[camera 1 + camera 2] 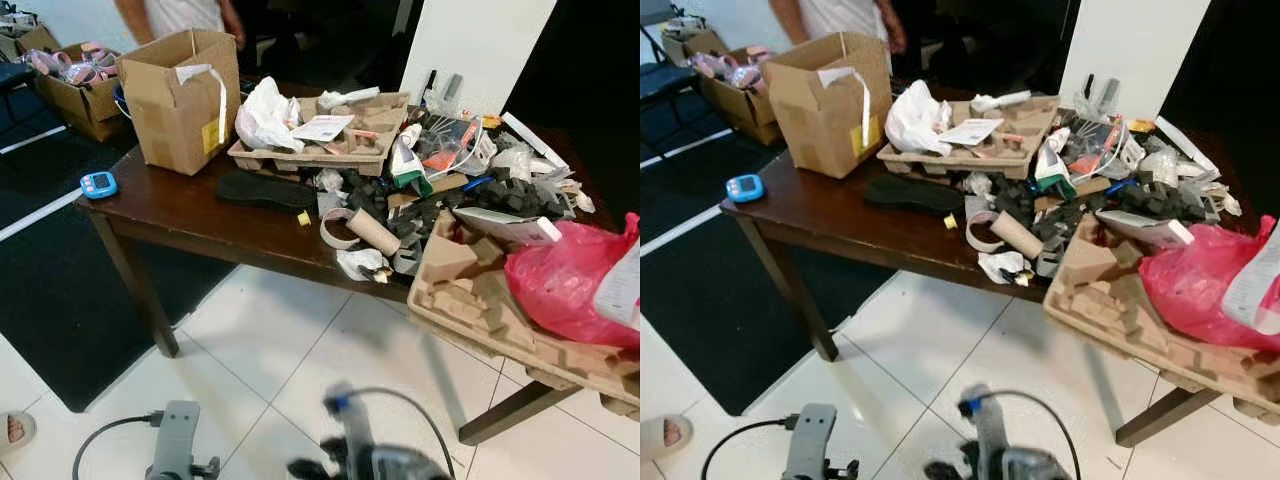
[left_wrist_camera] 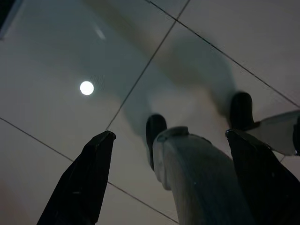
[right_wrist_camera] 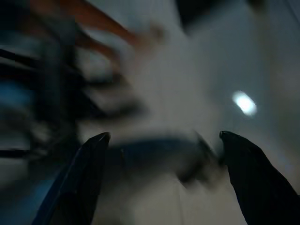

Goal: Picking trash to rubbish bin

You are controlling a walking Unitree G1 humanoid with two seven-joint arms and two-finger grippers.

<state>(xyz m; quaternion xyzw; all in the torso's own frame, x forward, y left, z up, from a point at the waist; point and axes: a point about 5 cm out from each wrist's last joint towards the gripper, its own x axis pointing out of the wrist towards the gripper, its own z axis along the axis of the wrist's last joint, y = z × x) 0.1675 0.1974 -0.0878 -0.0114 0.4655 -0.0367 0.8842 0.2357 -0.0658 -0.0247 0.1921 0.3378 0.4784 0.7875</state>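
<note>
While both arms hang low over the tiled floor (image 1: 300, 340), left gripper (image 2: 168, 140) spread, right gripper (image 3: 161, 140) apparently spread too (blurred); cluttered table (image 1: 190, 215) beyond.

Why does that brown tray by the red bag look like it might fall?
The tray under the red bag juts past the table edge, hanging over the floor. A crumpled paper and cardboard tube also sit right at the edge.
</note>
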